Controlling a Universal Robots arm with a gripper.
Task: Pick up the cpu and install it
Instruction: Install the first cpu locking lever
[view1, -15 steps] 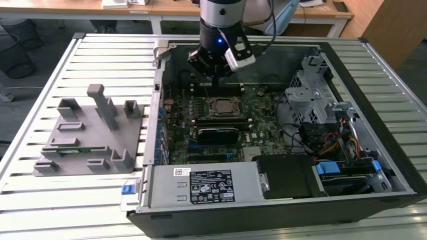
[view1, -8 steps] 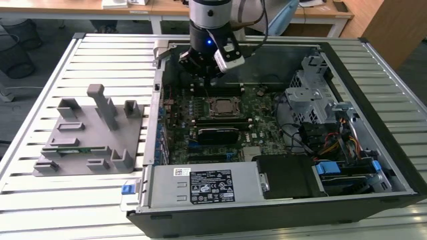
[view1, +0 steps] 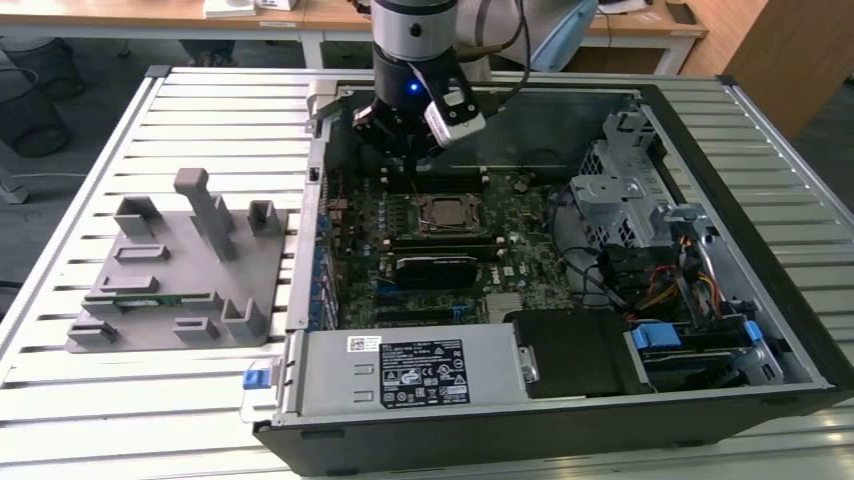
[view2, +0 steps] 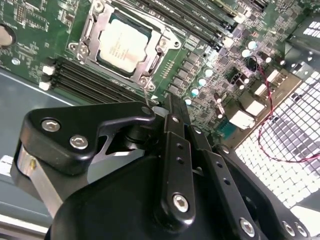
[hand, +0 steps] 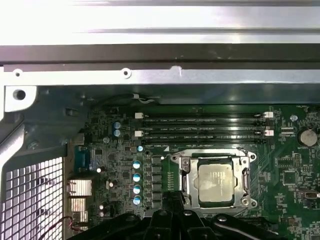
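Pale silvery square cpu (view2: 122, 46) — flat, level, seemingly snug inside the metal socket frame (view2: 85, 32)

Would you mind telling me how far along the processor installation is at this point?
Done, it seems: the chip lies flat inside its socket frame on the motherboard. In hand: the tool hangs over the motherboard beside the socket frame, not on the chip. Left: whether the socket frame is latched down I cannot tell.

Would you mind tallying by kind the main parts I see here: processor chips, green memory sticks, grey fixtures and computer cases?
cpu: 1, lying in the socket frame
grey fixture: 1
green memory stick: 1, on that fixture
computer case: 1
Total: 4
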